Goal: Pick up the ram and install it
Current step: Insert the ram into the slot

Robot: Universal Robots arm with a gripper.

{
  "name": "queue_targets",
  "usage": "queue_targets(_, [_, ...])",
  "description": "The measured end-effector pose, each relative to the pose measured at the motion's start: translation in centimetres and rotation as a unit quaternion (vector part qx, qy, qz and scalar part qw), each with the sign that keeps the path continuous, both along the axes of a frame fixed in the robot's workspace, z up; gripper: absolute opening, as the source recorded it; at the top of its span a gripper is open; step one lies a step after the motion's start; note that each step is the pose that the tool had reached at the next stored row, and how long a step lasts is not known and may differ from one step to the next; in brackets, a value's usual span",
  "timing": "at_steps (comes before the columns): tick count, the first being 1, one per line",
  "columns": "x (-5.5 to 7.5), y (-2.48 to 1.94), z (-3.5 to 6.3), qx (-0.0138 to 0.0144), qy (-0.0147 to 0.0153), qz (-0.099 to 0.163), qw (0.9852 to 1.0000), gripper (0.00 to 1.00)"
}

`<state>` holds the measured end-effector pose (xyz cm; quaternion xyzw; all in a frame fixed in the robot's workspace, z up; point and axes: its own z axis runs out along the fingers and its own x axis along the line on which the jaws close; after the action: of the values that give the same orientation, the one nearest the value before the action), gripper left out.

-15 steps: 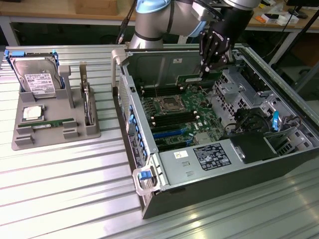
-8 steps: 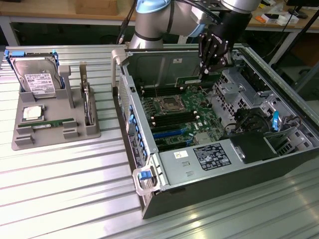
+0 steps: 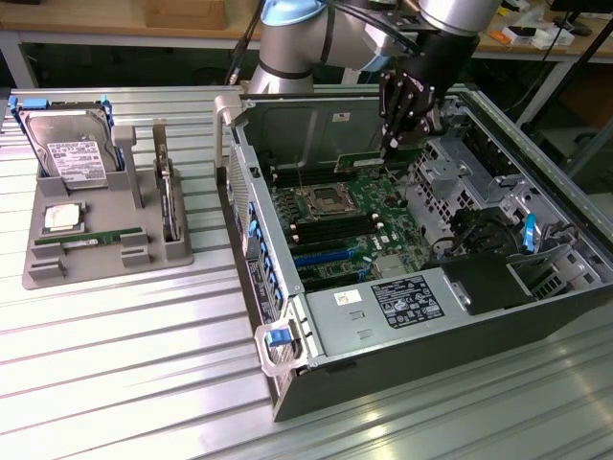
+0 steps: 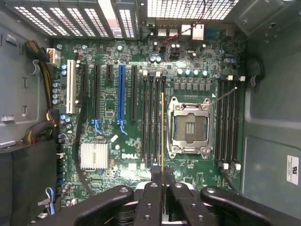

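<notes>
Evidently the gripper (image 4: 162, 175) had its fingers nearly closed on the ram (image 4: 162, 127), held edge-on over the slots (image 4: 153, 122) just beside the socket (image 4: 189, 125); any tilt or offset from a slot could jam it or damage contacts.

The tabletop (image 3: 124, 364) consists of parallel ribbed metal slats with a silver finish. Light produces bright reflections along the slats nearest the camera. Behind the tabletop stands a wooden workbench (image 3: 77, 21) on a pale metal frame, carrying a cardboard box (image 3: 187, 11). The space beneath the workbench is dark.
</notes>
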<state>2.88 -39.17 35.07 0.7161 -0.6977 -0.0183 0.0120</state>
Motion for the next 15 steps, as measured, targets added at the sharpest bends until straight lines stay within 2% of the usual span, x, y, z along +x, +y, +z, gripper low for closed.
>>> queue_targets(15, [0.0, 0.0, -1.72, 0.0, 0.0, 0.0, 1.0, 0.12])
